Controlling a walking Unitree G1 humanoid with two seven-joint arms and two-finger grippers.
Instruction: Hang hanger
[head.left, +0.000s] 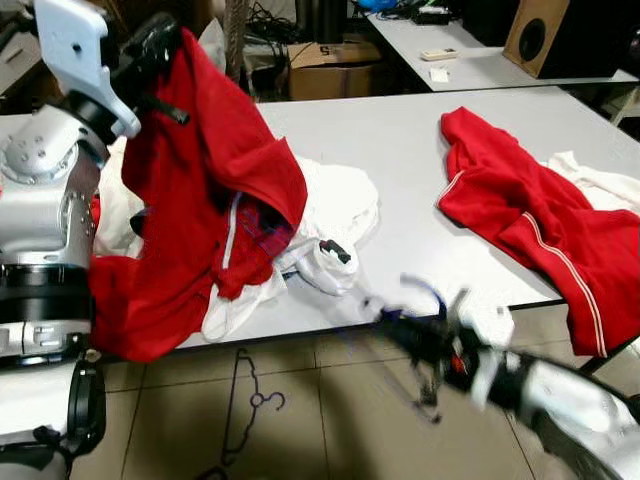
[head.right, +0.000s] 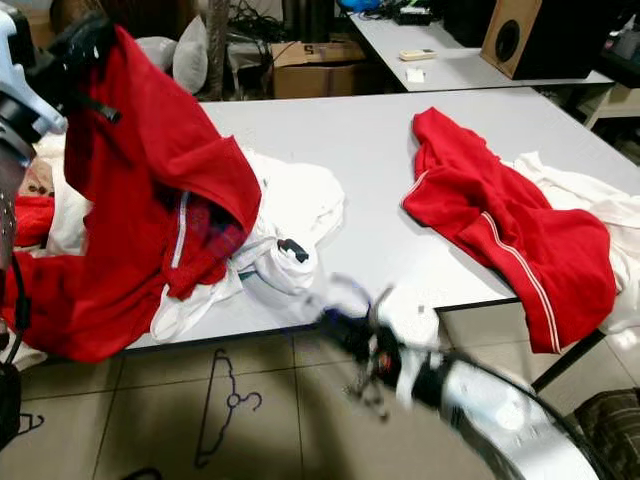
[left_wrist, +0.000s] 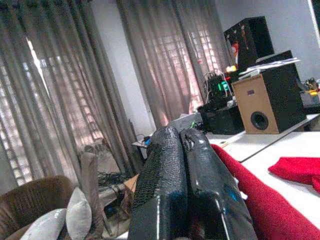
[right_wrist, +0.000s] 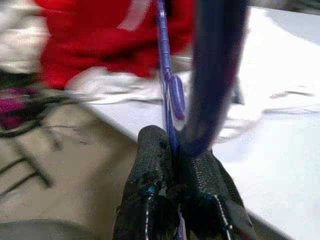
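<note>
Grey table (head.left: 420, 150) on tiled floor (head.left: 330, 420); sheer curtains (left_wrist: 100, 75), wooden speaker (left_wrist: 265, 102) behind.

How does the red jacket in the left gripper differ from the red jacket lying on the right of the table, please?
The red jacket held up by the left gripper hangs, draping over white clothes; the red jacket lying on the grey table lies spread flat, its hem over the edge. The lifted one shows its lining; the flat one shows a white stripe. Both are red.
</note>
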